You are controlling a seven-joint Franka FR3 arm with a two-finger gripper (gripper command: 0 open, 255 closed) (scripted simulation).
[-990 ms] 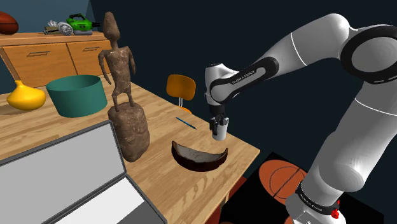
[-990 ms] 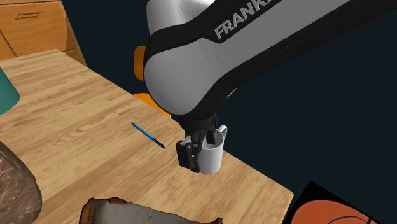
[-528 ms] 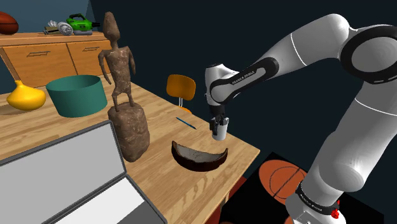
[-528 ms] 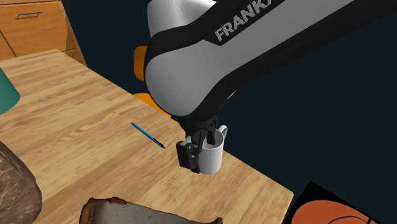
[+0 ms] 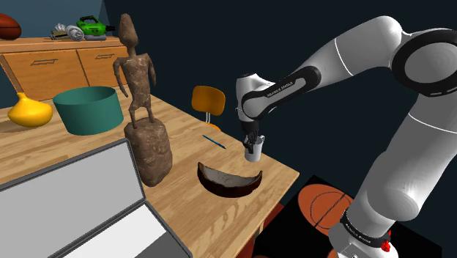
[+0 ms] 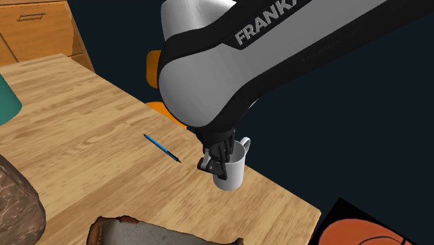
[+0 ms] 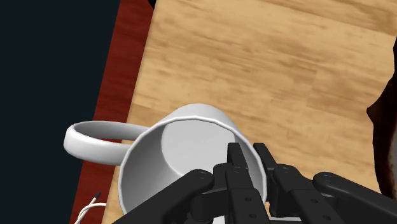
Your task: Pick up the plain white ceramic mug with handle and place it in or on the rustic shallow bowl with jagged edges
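Gripper (image 5: 253,142) points down near the desk's (image 5: 220,212) right-hand corner in the shoulder view, right of centre in the frame, and is closed narrowly on the rim of the white mug (image 5: 253,153). The wrist view shows how it pinches. One black finger of the gripper (image 7: 254,167) lies inside the mug (image 7: 167,159) and the other against the outside wall. The handle sticks out past the desk (image 7: 254,63) edge.

In the second exterior view the mug (image 6: 233,170) is upright under the gripper (image 6: 217,160), low and right of centre. I cannot tell whether its base touches the desk (image 6: 83,125). A blue pen (image 6: 161,148) lies to the mug's left, apart from it.

The dark, jagged shallow bowl (image 5: 228,182) sits on the desk lower left of the mug in the shoulder view, near it but not touching. A tall brown figure (image 5: 143,124) stands further left.
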